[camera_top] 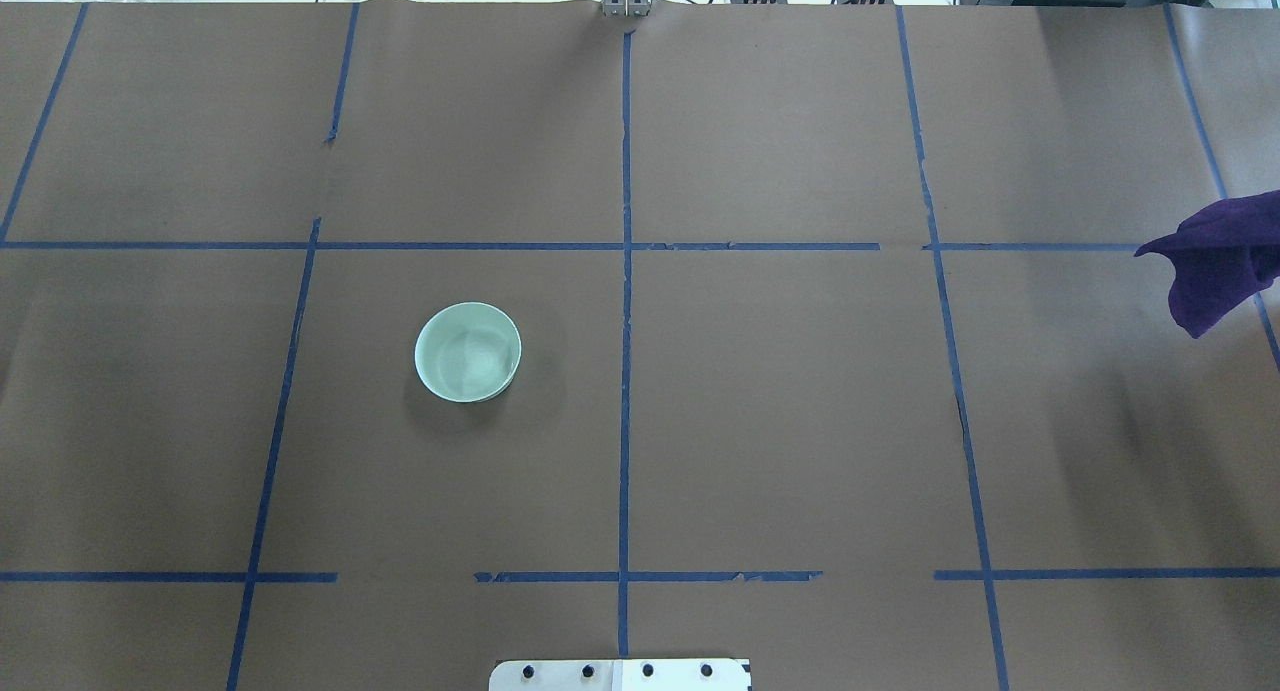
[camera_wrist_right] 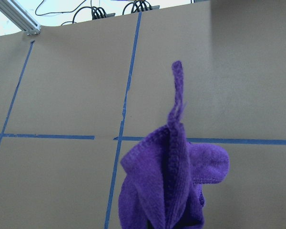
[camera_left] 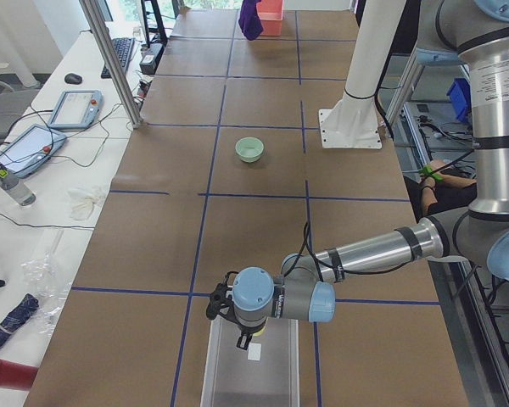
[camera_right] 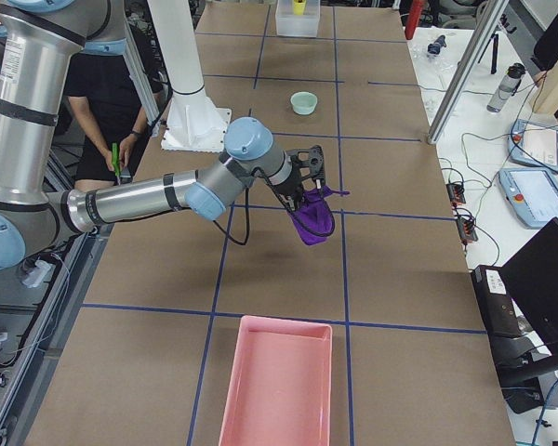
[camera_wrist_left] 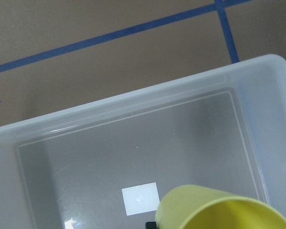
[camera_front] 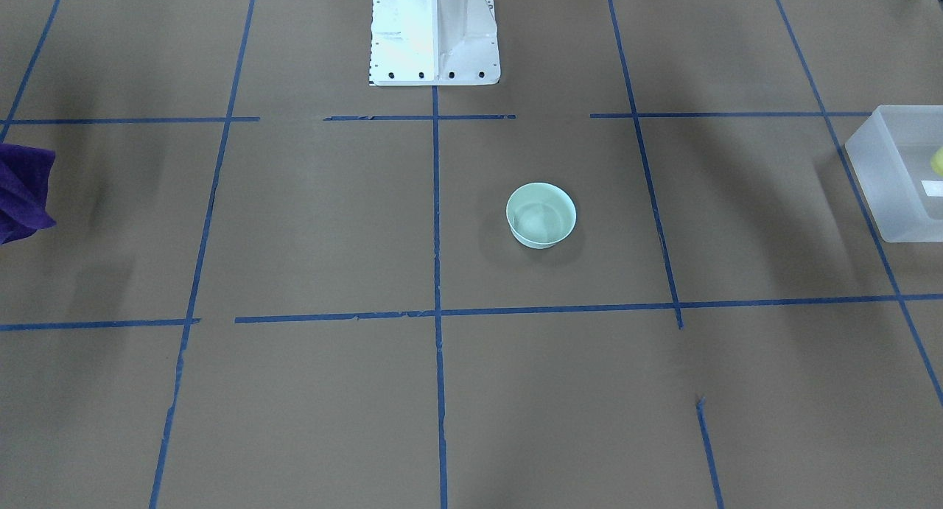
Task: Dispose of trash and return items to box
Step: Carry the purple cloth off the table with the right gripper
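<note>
- The cup (camera_wrist_left: 214, 210), yellow and with its mouth toward the wrist camera, is directly under the left gripper (camera_left: 241, 332) and above the inside of the box (camera_wrist_left: 133, 107).
- If the cup touches the floor of the box, I cannot tell.
- Only a small yellow part of the cup shows below this gripper in the left side view. Whether the fingers press on the cup or are apart from it cannot be told.
- The box stands on the table (camera_top: 780, 411) under the left gripper, at the table's end on the robot's left. A white label (camera_wrist_left: 140, 198) on its floor is seen just beside the cup.
- A pale green bowl (camera_top: 468, 352) stands upright, well apart from the left gripper, toward the middle of the table.
- A purple cloth (camera_right: 312, 219) hangs in folds directly below the right gripper (camera_right: 302, 186) and is off the table.
- The fingers of the right gripper are closed on the cloth and hold it.
- A pink bin (camera_right: 277, 383) stands well apart from the right gripper, at the table's end on the robot's right.
</note>
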Robot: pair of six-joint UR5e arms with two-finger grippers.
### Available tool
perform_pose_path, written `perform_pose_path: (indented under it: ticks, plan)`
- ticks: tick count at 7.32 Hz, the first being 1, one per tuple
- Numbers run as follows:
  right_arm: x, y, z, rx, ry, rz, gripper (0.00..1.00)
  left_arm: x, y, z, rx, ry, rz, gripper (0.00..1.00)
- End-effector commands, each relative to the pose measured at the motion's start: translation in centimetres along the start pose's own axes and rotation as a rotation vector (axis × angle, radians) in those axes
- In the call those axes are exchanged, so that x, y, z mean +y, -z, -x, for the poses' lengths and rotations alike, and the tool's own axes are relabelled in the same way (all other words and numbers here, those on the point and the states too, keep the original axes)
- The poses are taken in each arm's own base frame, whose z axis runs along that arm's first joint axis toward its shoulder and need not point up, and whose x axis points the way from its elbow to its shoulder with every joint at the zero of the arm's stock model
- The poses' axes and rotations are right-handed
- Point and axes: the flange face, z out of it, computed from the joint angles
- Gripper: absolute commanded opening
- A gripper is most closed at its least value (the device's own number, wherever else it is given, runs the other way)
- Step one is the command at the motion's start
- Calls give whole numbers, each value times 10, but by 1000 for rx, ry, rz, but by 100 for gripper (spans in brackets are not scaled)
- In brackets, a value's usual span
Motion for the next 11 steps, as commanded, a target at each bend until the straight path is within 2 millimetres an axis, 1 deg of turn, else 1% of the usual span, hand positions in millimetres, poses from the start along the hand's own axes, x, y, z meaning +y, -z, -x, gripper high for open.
perform_pose_path:
  ticks: [1, 2, 3, 4, 5, 6, 7, 8, 9, 10, 11]
  plan:
    - [-7, 24, -15, 27, 25, -68, 0, -1, -18, -9, 38, -36, 14, 0]
    - [-8, 32, -24, 42, 51, -89, 0, -4, -19, -12, 35, -54, 6, 0]
    - [-10, 38, -30, 55, 77, -106, 0, -2, -26, -10, 36, -57, 0, 0]
    - [-10, 43, -37, 70, 100, -120, 0, -6, -30, -15, 38, -57, -4, 0]
    - [-11, 50, -45, 95, 133, -140, 0, -8, -32, -16, 37, -67, -8, 23]
    - [-12, 56, -52, 115, 156, -157, 0, -11, -32, -16, 35, -70, -11, 66]
    - [-11, 62, -57, 138, 177, -174, 0, -14, -30, -17, 32, -78, -18, 92]
    - [-9, 69, -63, 151, 176, -189, 0, -23, -21, -26, 26, -112, -53, 100]
    - [-1, 75, -73, 178, 199, -192, 0, -36, -7, -36, 15, -135, -79, 100]
    - [8, 75, -91, 258, 250, -175, 0, -41, 5, -43, 7, -150, -100, 100]
    - [10, 86, -111, 349, 316, -135, 0, -51, 24, -50, -20, -167, -136, 100]
